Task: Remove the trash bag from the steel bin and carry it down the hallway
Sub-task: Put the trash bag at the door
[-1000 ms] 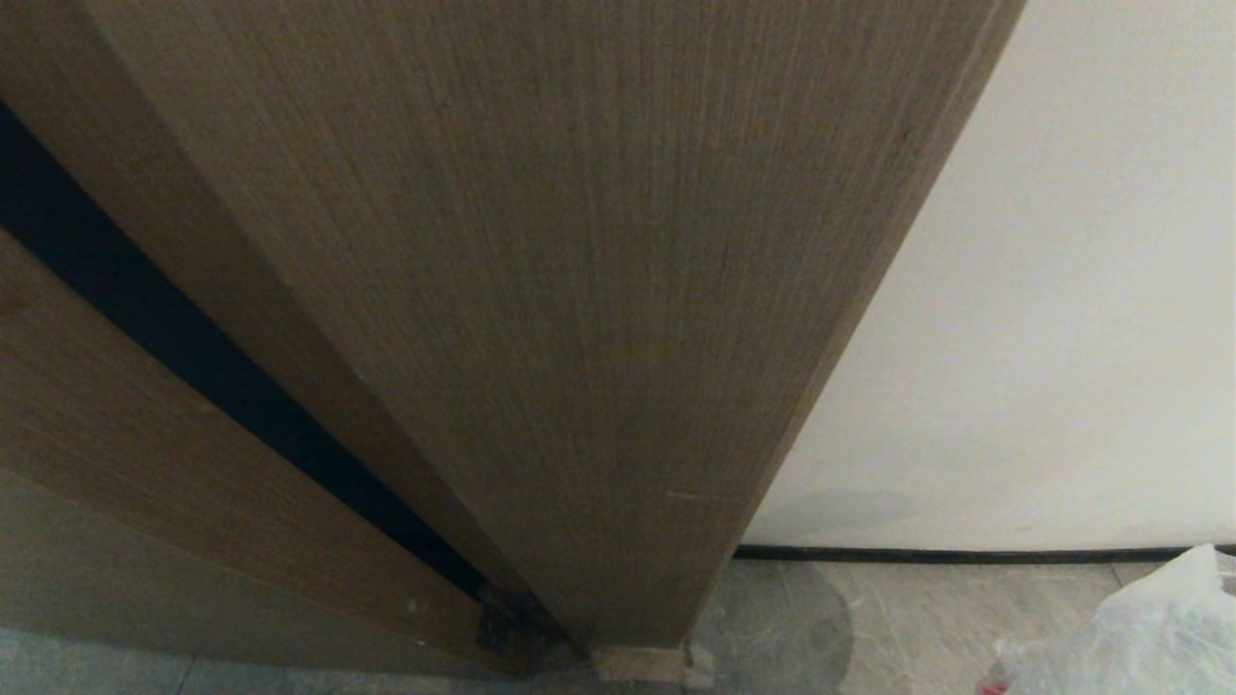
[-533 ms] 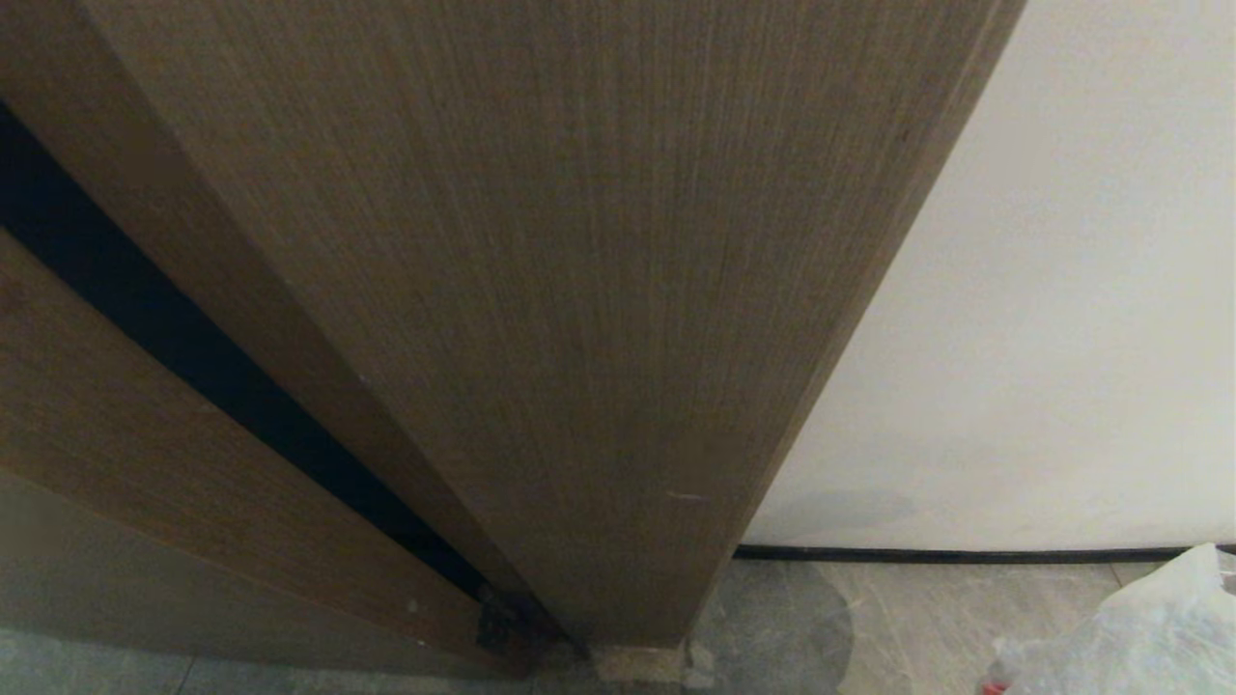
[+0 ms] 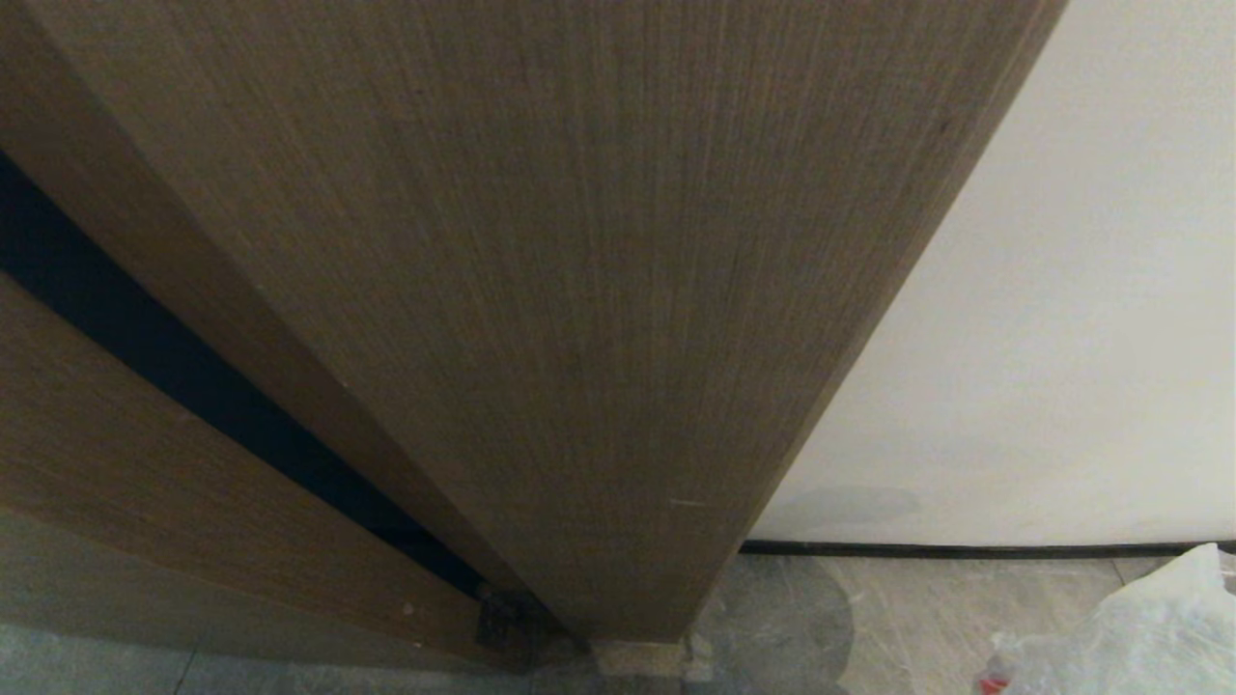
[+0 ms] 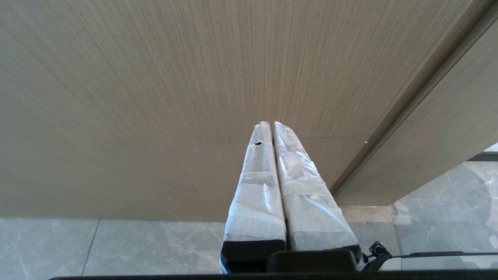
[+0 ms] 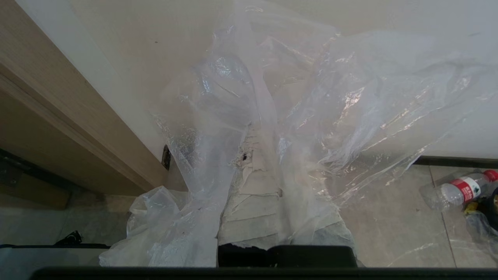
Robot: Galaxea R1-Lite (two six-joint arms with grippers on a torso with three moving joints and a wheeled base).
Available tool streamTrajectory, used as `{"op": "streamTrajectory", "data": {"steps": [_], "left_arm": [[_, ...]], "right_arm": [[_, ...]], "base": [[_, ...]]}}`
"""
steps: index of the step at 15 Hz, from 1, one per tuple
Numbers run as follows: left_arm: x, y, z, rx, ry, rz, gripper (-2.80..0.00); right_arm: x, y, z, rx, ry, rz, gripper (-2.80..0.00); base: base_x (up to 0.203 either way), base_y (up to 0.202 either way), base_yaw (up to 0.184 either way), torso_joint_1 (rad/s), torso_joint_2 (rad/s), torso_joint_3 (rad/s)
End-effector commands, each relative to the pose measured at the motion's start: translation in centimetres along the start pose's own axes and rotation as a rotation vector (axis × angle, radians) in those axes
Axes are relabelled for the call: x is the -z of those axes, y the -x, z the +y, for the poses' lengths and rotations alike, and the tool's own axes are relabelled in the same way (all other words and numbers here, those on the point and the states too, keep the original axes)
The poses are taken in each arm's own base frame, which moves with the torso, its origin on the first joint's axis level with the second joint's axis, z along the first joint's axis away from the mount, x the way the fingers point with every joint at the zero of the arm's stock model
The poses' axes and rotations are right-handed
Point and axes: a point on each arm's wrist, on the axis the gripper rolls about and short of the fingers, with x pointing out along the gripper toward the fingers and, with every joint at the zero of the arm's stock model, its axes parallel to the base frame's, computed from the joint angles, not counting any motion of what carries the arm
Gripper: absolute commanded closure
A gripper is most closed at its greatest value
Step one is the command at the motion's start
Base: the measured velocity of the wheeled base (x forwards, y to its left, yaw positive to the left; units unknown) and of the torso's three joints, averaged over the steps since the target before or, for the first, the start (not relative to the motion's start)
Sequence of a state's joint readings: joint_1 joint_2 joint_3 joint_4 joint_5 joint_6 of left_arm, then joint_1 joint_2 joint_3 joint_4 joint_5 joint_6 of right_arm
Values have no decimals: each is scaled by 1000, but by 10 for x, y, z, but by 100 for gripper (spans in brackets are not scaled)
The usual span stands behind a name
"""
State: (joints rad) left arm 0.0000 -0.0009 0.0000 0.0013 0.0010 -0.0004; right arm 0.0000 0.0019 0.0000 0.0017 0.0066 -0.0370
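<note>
The trash bag (image 5: 330,97) is clear, crinkly plastic that hangs over and around my right gripper (image 5: 258,132), which is shut on a fold of it. A corner of the same bag (image 3: 1149,627) shows low at the right of the head view, above the hallway's grey marble-look tiles (image 3: 917,618). My left gripper (image 4: 271,123) is shut with nothing in it, its tape-wrapped fingers pointing at a brown wooden door face (image 4: 155,97). The steel bin is out of view. Neither arm shows in the head view.
A brown door frame (image 3: 579,290) stands close ahead and fills most of the head view, with a white wall (image 3: 1062,338) and dark baseboard (image 3: 966,551) to its right. A plastic bottle with a red label (image 5: 465,189) lies on the floor by the wall.
The whole head view has shifted a little, so the camera has moved: the door frame looms slightly larger and further right. The bag stays at the lower right corner.
</note>
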Motion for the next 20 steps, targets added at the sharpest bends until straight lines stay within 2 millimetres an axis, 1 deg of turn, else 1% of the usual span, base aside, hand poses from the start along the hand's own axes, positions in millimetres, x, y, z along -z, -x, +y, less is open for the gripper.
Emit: {"op": "streamTrajectory", "data": {"steps": [1,11,12,14,16,17,18,20], "left_arm": [[0,0,0,0,1,1,0],[0,0,0,0,0,1,0],[0,0,0,0,0,1,0],[0,0,0,0,0,1,0],[0,0,0,0,0,1,0],[0,0,0,0,0,1,0],[0,0,0,0,0,1,0],[0,0,0,0,0,1,0]], "right_arm": [[0,0,0,-1,3,-1,0],[-2,0,0,5,-11,-9,0],[-9,3,0,4,-11,-34,0],[-35,12,-1,3,-7,-77,0],[-59,23,-2,9,4,-23,0],[-74,25,-3,25,8,27,0],[-88,19,-4,33,10,103,0],[-116,-5,-5,33,9,243,0]], "base": [[0,0,0,0,0,0],[0,0,0,0,0,0],[0,0,0,0,0,0],[0,0,0,0,0,0],[0,0,0,0,0,0],[0,0,0,0,0,0],[0,0,0,0,0,0],[0,0,0,0,0,0]]}}
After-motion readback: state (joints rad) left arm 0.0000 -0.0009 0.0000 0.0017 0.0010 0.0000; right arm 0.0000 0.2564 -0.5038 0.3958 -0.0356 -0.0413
